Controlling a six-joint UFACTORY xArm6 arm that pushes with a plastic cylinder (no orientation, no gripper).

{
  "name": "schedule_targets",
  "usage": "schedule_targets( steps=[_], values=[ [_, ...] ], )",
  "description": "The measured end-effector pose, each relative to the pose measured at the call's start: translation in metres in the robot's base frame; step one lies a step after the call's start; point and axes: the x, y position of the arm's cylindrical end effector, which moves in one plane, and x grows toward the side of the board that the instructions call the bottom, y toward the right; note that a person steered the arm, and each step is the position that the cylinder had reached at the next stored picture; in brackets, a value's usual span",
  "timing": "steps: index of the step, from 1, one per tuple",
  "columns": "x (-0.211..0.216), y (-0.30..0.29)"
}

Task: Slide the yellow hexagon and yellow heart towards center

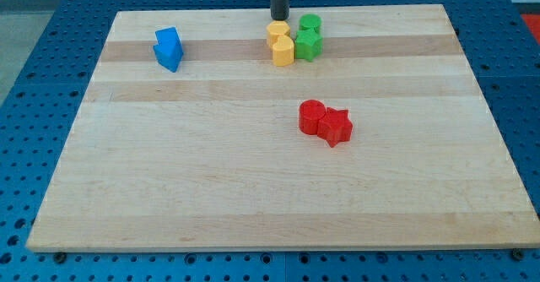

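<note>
My tip (279, 18) behind yellow blocks (281, 43)

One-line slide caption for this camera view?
My tip sits just above the yellow blocks, green blocks beside them at the wooden board's top edge.

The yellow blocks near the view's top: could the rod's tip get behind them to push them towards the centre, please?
Probably yes: my tip already sits just above the yellow blocks, nothing between; the green blocks only flank their right.

Green blocks (309, 37) flanking yellows' right
</note>
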Motion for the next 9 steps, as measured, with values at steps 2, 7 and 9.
schedule_targets(
  steps=[2,7,9],
  values=[
    [0.02,-0.002],
    [0.064,-0.004],
    [0.077,-0.004]
  ],
)
